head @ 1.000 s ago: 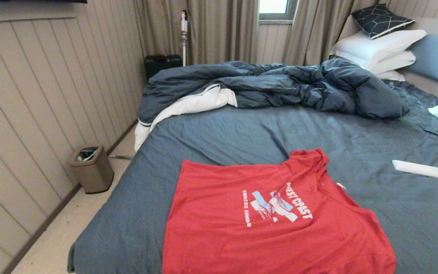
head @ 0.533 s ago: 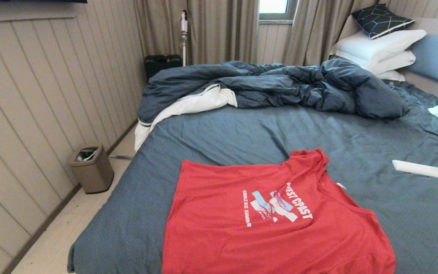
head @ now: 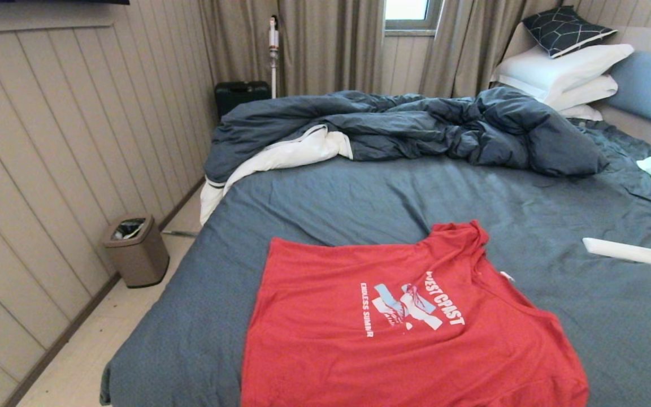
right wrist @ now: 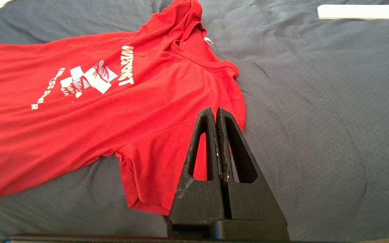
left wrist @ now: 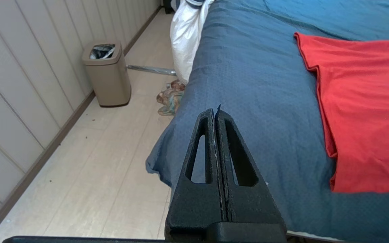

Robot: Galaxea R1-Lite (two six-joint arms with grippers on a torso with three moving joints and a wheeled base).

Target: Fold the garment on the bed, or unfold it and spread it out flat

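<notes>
From the head cam I see the garment (head: 410, 328), a red T-shirt, lying near the front edge of the bed (head: 331, 198), print side up, collar twd the right. It is mostly spread flat, but the far shoulder part is bunched up a bit. The lower hem goes out of the head view, so I cannot tell how it lies there.

Left gripper (left wrist: 216, 113): fingers pressed together, holding nothing. It hangs over the front left corner of the bed, above the blue sheet, well apart from the shirt edge (the shirt is off to one side in the wrist cam).

Right gripper (right wrist: 216, 113): also closed tight, nothing between the fingers. It is over the near sleeve (right wrist: 154, 168) of the shirt; if it touches the cloth I cannot tell.

Neither arm shows in the head cam.

Behind the shirt, the dark duvet (head: 404, 127) is rumpled across the far side of the bed, w/ white pillows (head: 563, 73) stacked at the blue headboard (head: 650, 87). A flat white object (head: 625, 252) lies on the sheet right of the shirt. On the floor at left stands a small bin (head: 136, 249).
</notes>
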